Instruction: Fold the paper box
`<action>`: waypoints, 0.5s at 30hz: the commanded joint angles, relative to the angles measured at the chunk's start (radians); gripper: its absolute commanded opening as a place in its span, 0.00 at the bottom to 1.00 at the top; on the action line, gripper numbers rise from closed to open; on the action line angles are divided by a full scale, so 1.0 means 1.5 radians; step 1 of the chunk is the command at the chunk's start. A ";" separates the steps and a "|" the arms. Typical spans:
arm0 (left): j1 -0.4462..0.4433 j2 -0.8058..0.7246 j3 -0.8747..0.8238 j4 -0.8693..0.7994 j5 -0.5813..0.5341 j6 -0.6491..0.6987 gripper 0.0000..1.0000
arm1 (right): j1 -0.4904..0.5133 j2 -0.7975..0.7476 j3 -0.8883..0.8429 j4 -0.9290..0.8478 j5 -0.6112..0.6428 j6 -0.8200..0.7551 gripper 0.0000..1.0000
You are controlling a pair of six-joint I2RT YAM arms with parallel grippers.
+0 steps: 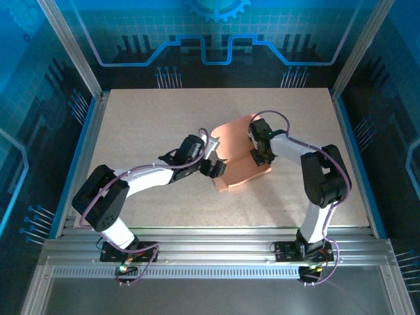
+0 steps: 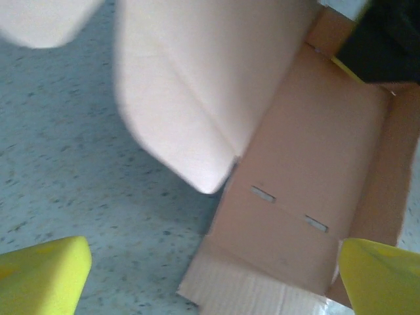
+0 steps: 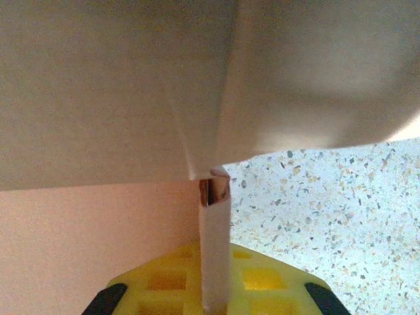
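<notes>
Counter [image 1: 164, 125]: speckled top. The box [image 1: 239, 141] sits on it right of centre, between the two arms.

Box is part-erected. The base is flat and the side walls are raised. A large round-cornered flap [image 2: 190, 85] stands up at its far side, and two slots [image 2: 262, 194] show along the near crease.

Step, as judged: mid-fold. The walls are up but the flap is not yet closed or tucked. One hand pins a wall and the other is free to take a new hold.

Next move likely calls for the free hand to take the loose flap and bring it over along its crease. The card is thin, so a light pinch, edge-on.

Left arm reaches in low from the near left, wrist aimed at the box's near-left corner. Right arm stands tall at the near right, forearm running far-left over the box, wrist pointing down.

Left hand [image 1: 211, 164]: spread wide, fingers [image 2: 39, 275] empty, just beside the box.

Right hand [image 1: 261, 156]: clamped on a thin upright edge of the box.
</notes>
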 commanded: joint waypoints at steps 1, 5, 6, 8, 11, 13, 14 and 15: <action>0.040 -0.004 -0.038 0.001 0.065 -0.059 0.87 | -0.019 0.007 0.005 0.020 -0.053 -0.023 0.04; 0.081 0.028 -0.050 0.032 0.158 -0.098 0.75 | -0.034 0.034 0.041 -0.009 -0.086 -0.020 0.03; 0.082 0.035 -0.045 0.032 0.173 -0.104 0.74 | -0.033 0.039 0.050 -0.019 -0.083 -0.016 0.03; 0.080 0.047 -0.046 0.062 0.199 -0.131 0.63 | -0.032 0.047 0.061 -0.030 -0.081 -0.011 0.03; 0.082 0.077 -0.033 0.077 0.196 -0.159 0.51 | -0.032 0.053 0.065 -0.044 -0.080 -0.005 0.02; 0.082 0.102 -0.020 0.078 0.194 -0.157 0.43 | -0.032 0.054 0.063 -0.046 -0.086 -0.008 0.02; 0.087 0.114 -0.013 0.080 0.201 -0.154 0.39 | -0.033 0.055 0.061 -0.048 -0.085 -0.011 0.02; 0.092 0.124 -0.008 0.084 0.207 -0.153 0.37 | -0.034 0.056 0.060 -0.049 -0.086 -0.014 0.02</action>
